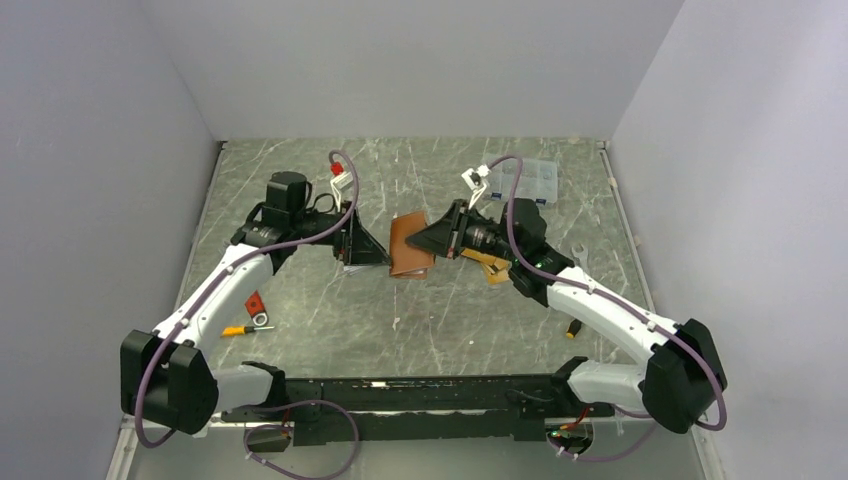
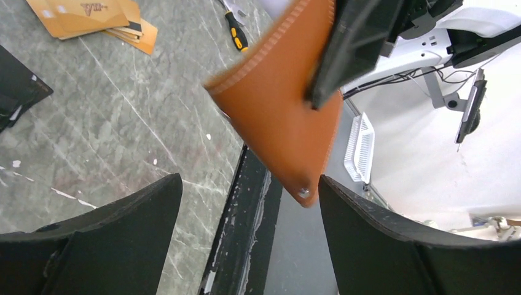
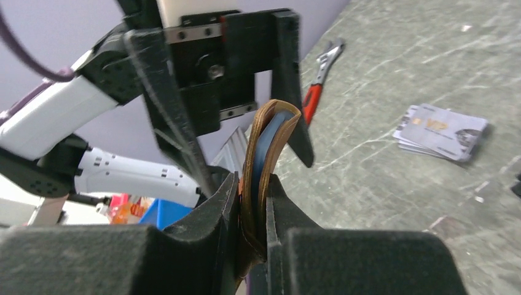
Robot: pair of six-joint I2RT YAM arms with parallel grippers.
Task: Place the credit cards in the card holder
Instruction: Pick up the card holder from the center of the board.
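Note:
The tan-brown leather card holder (image 1: pixel 408 248) is held off the table between the two grippers. My right gripper (image 3: pixel 252 184) is shut on its folded edge, and a blue lining shows inside the card holder (image 3: pixel 265 141). My left gripper (image 2: pixel 250 181) is open, with the card holder's (image 2: pixel 276 104) snap corner hanging between its fingers, touching neither that I can see. Orange-gold credit cards (image 2: pixel 92 18) lie in a pile on the table, also visible beside my right gripper (image 1: pixel 425 240) in the top view (image 1: pixel 492 266). Silver-grey cards (image 3: pixel 439 129) lie apart. My left gripper (image 1: pixel 378 250) faces the card holder.
A clear plastic compartment box (image 1: pixel 530 180) stands at the back right. A wrench (image 1: pixel 578 252) and a small screwdriver (image 1: pixel 573 327) lie on the right. A yellow screwdriver (image 1: pixel 238 330) and a red tool (image 1: pixel 257 305) lie front left. A dark flat thing (image 2: pixel 15 92) lies near the middle of the table.

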